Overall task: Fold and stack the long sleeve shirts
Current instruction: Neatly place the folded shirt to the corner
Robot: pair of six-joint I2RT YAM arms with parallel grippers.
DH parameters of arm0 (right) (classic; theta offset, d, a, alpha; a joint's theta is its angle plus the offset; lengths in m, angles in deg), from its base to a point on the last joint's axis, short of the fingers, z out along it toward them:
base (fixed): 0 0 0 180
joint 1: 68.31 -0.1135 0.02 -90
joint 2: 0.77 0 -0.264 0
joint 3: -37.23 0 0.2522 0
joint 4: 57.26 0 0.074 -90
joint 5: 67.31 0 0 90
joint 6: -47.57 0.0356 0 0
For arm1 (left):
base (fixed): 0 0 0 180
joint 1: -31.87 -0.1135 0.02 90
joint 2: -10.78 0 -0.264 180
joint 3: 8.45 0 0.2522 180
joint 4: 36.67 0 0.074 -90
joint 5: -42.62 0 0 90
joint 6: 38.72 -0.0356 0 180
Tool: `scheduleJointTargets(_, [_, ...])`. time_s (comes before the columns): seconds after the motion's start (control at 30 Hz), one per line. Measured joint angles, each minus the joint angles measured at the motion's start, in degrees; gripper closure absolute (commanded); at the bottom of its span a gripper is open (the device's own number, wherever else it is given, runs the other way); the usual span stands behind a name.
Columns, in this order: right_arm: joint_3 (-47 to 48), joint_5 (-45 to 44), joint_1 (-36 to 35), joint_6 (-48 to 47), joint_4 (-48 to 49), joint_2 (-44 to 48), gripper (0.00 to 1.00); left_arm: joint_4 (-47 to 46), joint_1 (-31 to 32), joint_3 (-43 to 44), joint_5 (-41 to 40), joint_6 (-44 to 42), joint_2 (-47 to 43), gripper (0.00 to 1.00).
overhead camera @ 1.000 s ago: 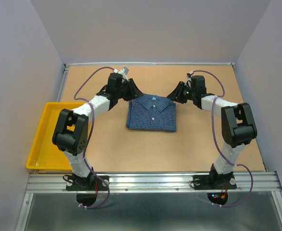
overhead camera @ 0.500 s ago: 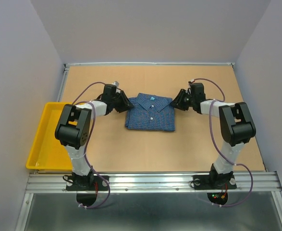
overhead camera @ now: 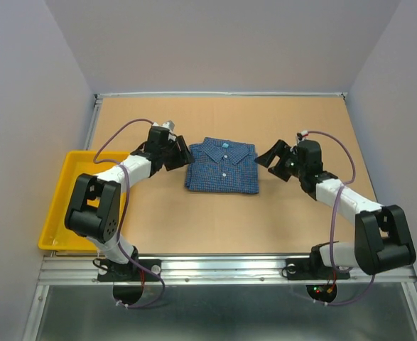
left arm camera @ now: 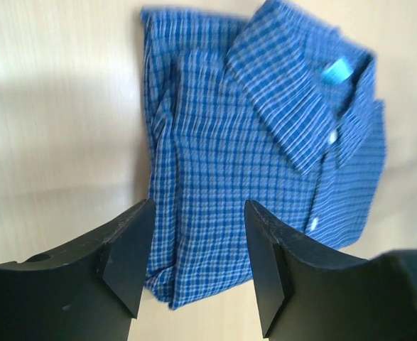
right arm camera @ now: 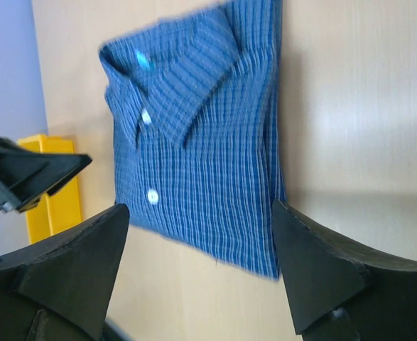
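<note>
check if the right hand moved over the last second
Yes. The right hand has drawn back nearer and rightward, away from the table's far rail, opening a gap beside the shirt.

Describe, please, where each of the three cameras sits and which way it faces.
Top external: fixed above and behind the arm bases, looking down at the table; the left arm, right arm, folded blue checked shirt and yellow tray show.
Left wrist: on the left arm, looking rightward over the shirt; its open fingers show.
Right wrist: on the right arm, looking leftward over the shirt; its open fingers show.
Shared: all three show the shirt.
</note>
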Motion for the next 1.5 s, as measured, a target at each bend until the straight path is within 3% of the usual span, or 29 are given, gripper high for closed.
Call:
scheduleJointTargets(0.23, [-14.4, -0.5, -5.3, 10.2, 2.1, 12.3, 0.1, 2.1, 2.3, -1.2, 0.0, -1.4, 5.8, 0.36])
scheduleJointTargets(0.37, [-20.5, -2.4, -9.5, 17.1, 5.1, 17.9, 0.07, 1.2, 3.9, -1.2, 0.4, -0.7, 7.1, 0.47])
scheduleJointTargets(0.4, [-21.6, -3.2, -10.4, 18.8, 6.3, 18.6, 0.06, 0.8, 4.6, -1.2, 0.5, -0.4, 7.3, 0.56])
scheduleJointTargets(0.47, [-23.7, -5.3, -12.7, 22.5, 9.1, 19.2, 0.05, 0.3, 6.6, -1.2, 0.9, 0.6, 7.7, 0.59])
scheduleJointTargets(0.57, [-25.8, -7.8, -14.7, 26.8, 12.6, 18.4, 0.04, -1.5, 10.6, -1.2, 2.6, 3.1, 9.2, 0.73])
scheduleJointTargets(0.77, [-27.5, -13.2, -15.7, 33.3, 18.1, 13.1, 0.02, -5.7, 16.6, -1.8, 5.8, 8.5, 10.8, 0.73])
scheduleJointTargets(0.93, [-29.5, -19.0, -15.7, 37.7, 20.6, 10.7, 0.02, -7.5, 17.8, -2.2, 6.7, 11.3, 11.0, 0.72])
scheduleJointTargets(1.2, [-28.5, -21.2, -15.7, 41.9, 29.5, 1.6, 0.07, -10.4, 17.9, -4.2, 8.4, 14.0, 10.8, 0.45])
scheduleJointTargets(1.3, [-26.6, -21.3, -15.7, 42.8, 32.0, -2.5, 0.16, -10.9, 17.9, -4.6, 8.7, 14.4, 10.3, 0.41])
scheduleJointTargets(1.43, [-24.7, -21.9, -15.7, 43.3, 33.4, -6.5, 0.42, -9.8, 17.6, -6.1, 7.7, 14.1, 7.9, 0.39])
scheduleJointTargets(1.47, [-24.4, -22.3, -15.7, 43.6, 33.1, -7.3, 0.57, -8.7, 17.2, -6.9, 7.3, 14.0, 6.6, 0.39])
scheduleJointTargets(1.5, [-24.2, -22.4, -15.7, 43.6, 33.1, -8.1, 0.64, -8.0, 16.8, -7.3, 7.2, 13.8, 5.6, 0.39])
